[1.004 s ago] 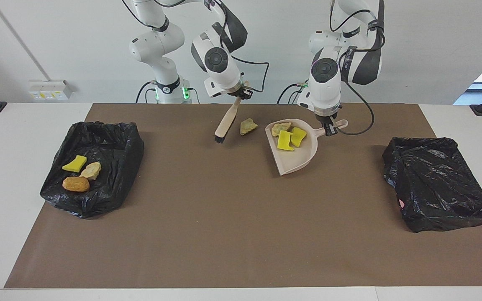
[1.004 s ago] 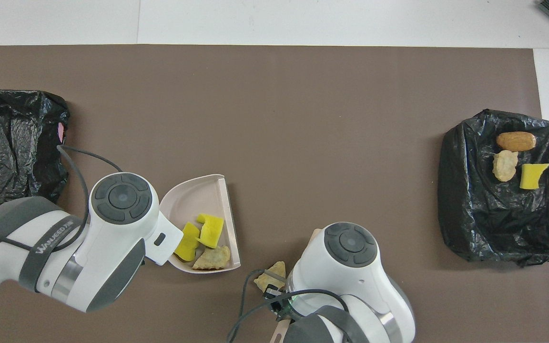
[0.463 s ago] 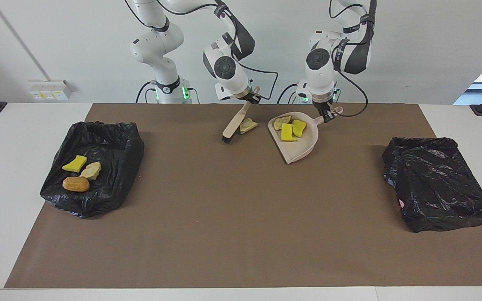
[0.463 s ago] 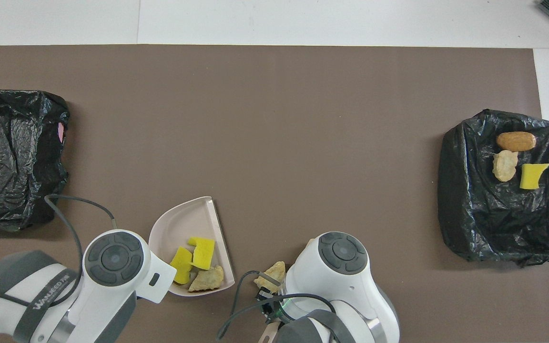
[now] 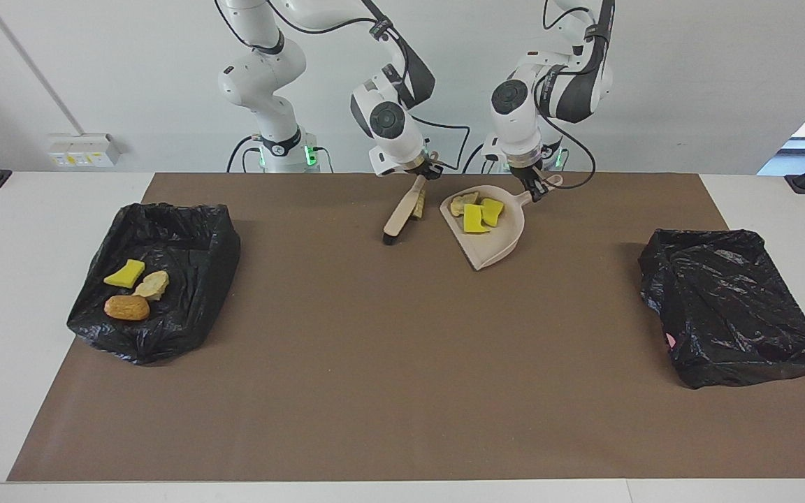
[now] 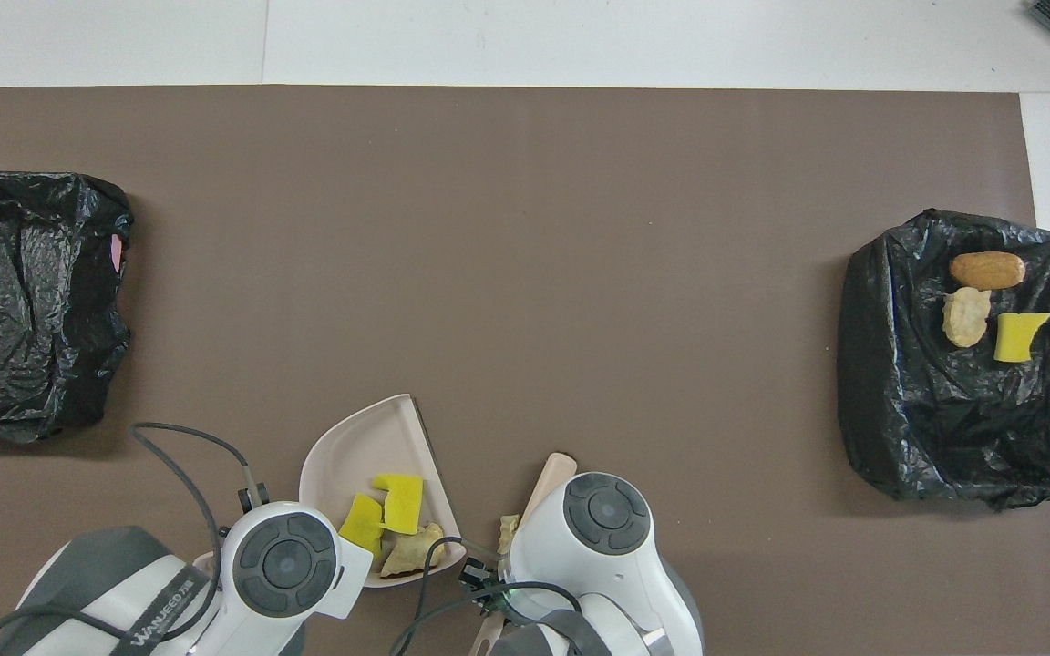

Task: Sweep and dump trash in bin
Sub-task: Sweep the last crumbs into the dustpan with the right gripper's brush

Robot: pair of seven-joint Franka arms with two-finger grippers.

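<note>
the left arm has pulled back toward the robots' edge of the counter (image 5: 402,419) since a second ago, dragging its tool along. left gripper (image 5: 537,192) has its jaws clamped on the handle of the beige dustpan (image 5: 497,230), which sits flat on the brown mat (image 5: 402,349) with three bits of trash in it: two yellow sponge pieces (image 5: 479,215) and a pale crusty chunk (image 5: 460,203). right gripper (image 5: 429,172) has its jaws shut on the brush (image 5: 402,213), tilted with the black bristles down on the mat. one more crusty chunk (image 5: 419,204) is right up against the brush, between it and the dustpan. three other scraps (image 5: 133,288) lie in the black-lined bin (image 5: 158,279) at the right arm's end. another black bin (image 5: 731,307) sits at the left arm's end.
</note>
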